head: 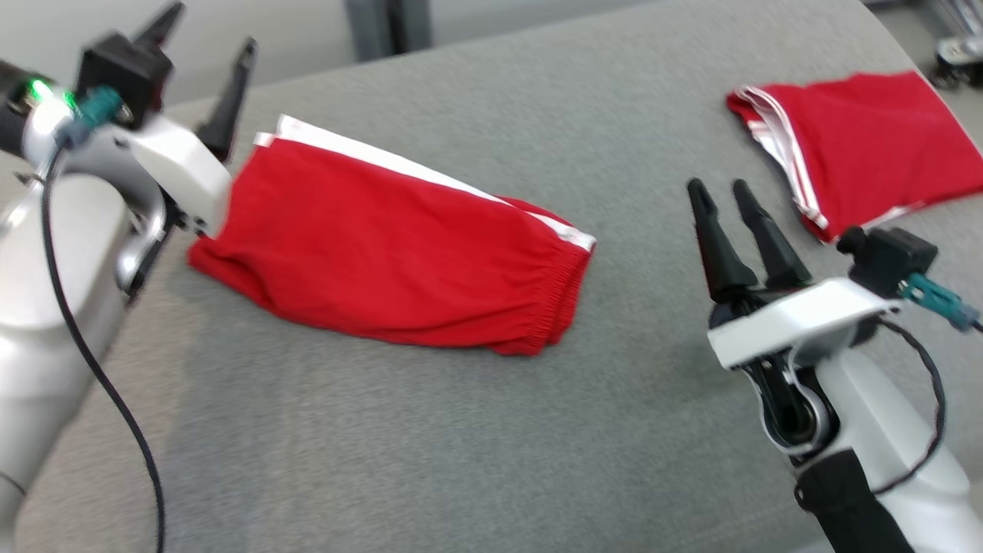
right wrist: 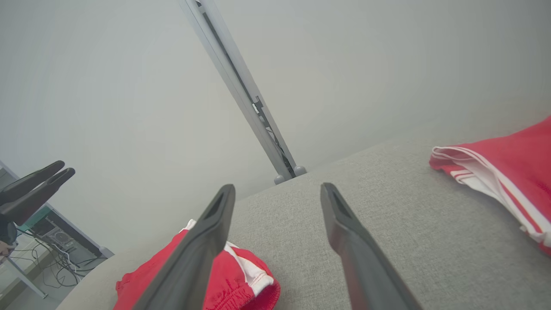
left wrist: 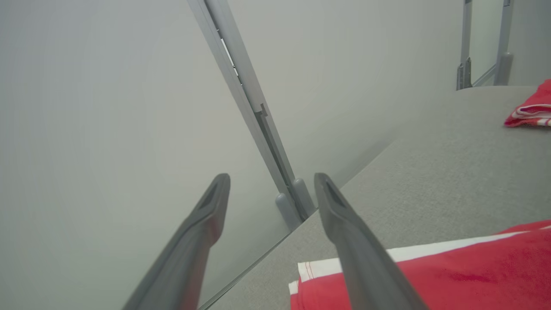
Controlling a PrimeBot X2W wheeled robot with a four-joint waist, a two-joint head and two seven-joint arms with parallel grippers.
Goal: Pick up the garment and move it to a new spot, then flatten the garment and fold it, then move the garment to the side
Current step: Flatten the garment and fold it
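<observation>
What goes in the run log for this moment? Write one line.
left jaws: open, empty | right jaws: open, empty | red garment: folded, lying on grey table | second red garment: folded, far right

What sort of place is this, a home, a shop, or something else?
Probably a robot test lab: a grey fabric-covered table with red shorts on it, plain pale partition panels on metal posts, and cables and equipment on the floor beyond.

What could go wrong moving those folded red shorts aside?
1. Both the left gripper and right gripper are open and off the red shorts; a pinch on only the top layer could undo the fold.
2. The second red garment lies at the right; the shorts might land on it.
</observation>
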